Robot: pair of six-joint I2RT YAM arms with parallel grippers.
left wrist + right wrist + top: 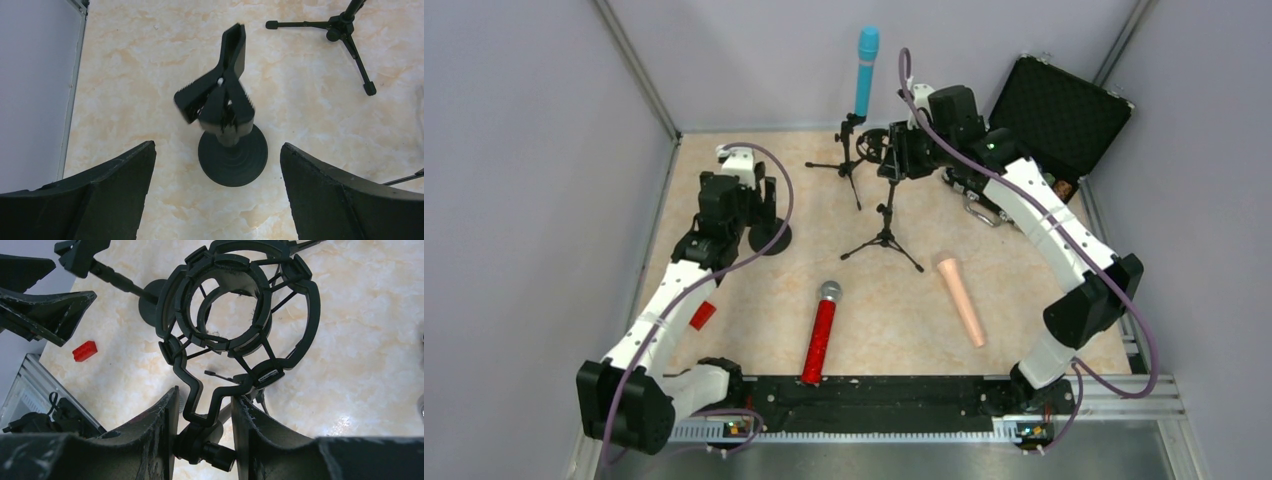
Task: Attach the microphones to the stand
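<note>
Your right end effector [205,396] is almost closed. Its two fingers pinch the bent neck of the ring holder [240,300], and the hold looks firm. The ring holder sits on top of the middle tripod stand [886,225], near the centre of the bench [894,310]. Your left end effector [217,146] is wide open and holds nothing. It hangs right over the clip stand [227,107], the one with the round foot, at 9 o'clock on the bench.

One microphone is already in place. The teal-blue microphone [865,70] stands upright in the far tripod stand [851,150] at 12 o'clock. Two are left. The red microphone [820,335] lies flat at 6 o'clock. The peach microphone [960,300] lies flat at 4 o'clock. Neither touches a stand.

I think you are getting the ring holder ready, holding it steady or turning it so a microphone can slide in. Next, I think you need to pick up one of the flat microphones. Your empty left end effector is free, and the red microphone is on its side of the bench. Grab it around the middle, lift it, line its thin end up with the ring, and push it in gently so the stand does not tip.
</note>
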